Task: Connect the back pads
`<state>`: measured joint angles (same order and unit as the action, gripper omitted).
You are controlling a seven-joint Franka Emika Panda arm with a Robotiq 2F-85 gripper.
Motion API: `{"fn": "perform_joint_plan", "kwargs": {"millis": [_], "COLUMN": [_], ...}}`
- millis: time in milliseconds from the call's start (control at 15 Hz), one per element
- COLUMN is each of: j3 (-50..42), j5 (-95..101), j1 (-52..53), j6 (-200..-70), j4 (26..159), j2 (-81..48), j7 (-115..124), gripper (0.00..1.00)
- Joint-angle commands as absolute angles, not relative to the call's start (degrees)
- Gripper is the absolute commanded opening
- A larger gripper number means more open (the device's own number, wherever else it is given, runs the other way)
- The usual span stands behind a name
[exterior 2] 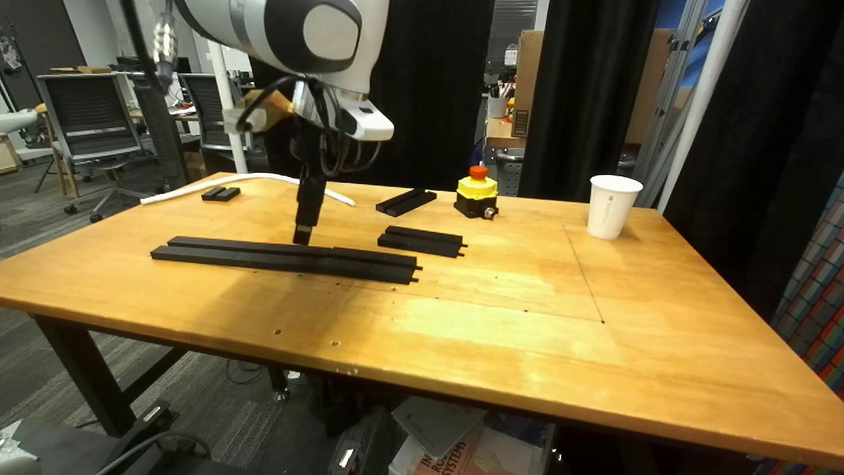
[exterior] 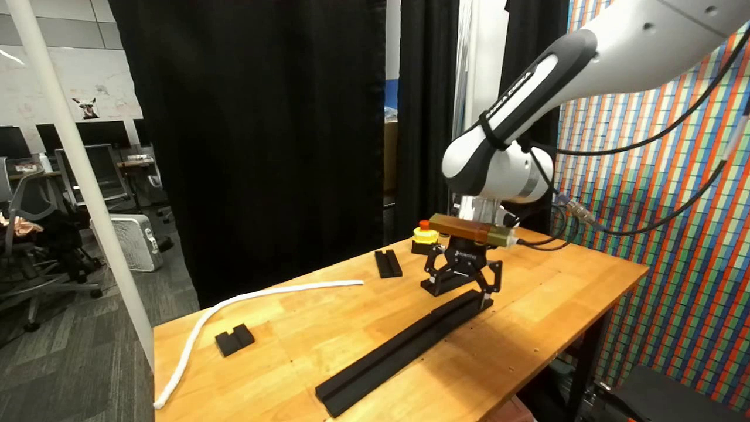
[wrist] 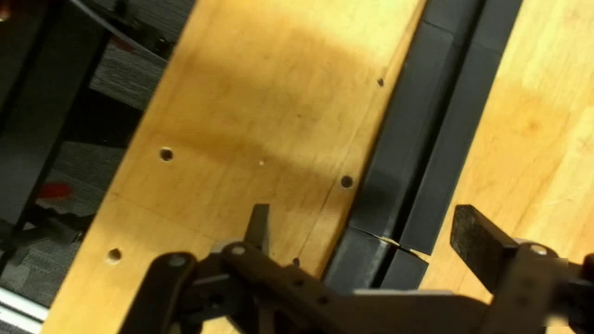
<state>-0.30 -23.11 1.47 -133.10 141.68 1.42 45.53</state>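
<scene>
Three or more back pads (wrist: 403,139) form one long strip (exterior 2: 283,258); above it hovers the Robotiq gripper (wrist: 363,207) — jaws spread wide, empty. Two loose pads (exterior 2: 422,246) near the strip apparently await joining — plus a gaping seam (wrist: 390,241) to close.

Loose back pads (exterior 2: 422,239): two; black strip (exterior: 404,349) of joined back pads: one, with three sections (wrist: 403,134) visible in the wrist view; small black block (exterior: 237,341): one; white cable (exterior: 293,288): one; emergency-stop button (exterior 2: 477,190): one; white cup (exterior 2: 612,206): one; table (exterior 2: 514,343): one; robot arm (exterior: 577,79): one; gripper (wrist: 362,211): one; gripper fingers (wrist: 469,227): two.
</scene>
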Motion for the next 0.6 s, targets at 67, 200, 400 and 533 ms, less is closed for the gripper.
{"fn": "perform_joint_plan", "kwargs": {"millis": [67, 200, 400, 533], "j3": [-0.5, -0.2, 0.5, 1.1], "j5": [-15.9, -13.1, -9.9, -8.2], "j1": [-0.2, -0.9, -1.3, -1.1], "j6": [-117.6, -110.2, -100.4, -94.5], "j4": [148.2, 149.4, 151.0, 151.6], "j2": [19.1, 25.6, 34.6, 40.0], "j7": [37.1, 33.4, 26.9, 22.6], "gripper": [1.0, 1.0, 1.0, 1.0]}}
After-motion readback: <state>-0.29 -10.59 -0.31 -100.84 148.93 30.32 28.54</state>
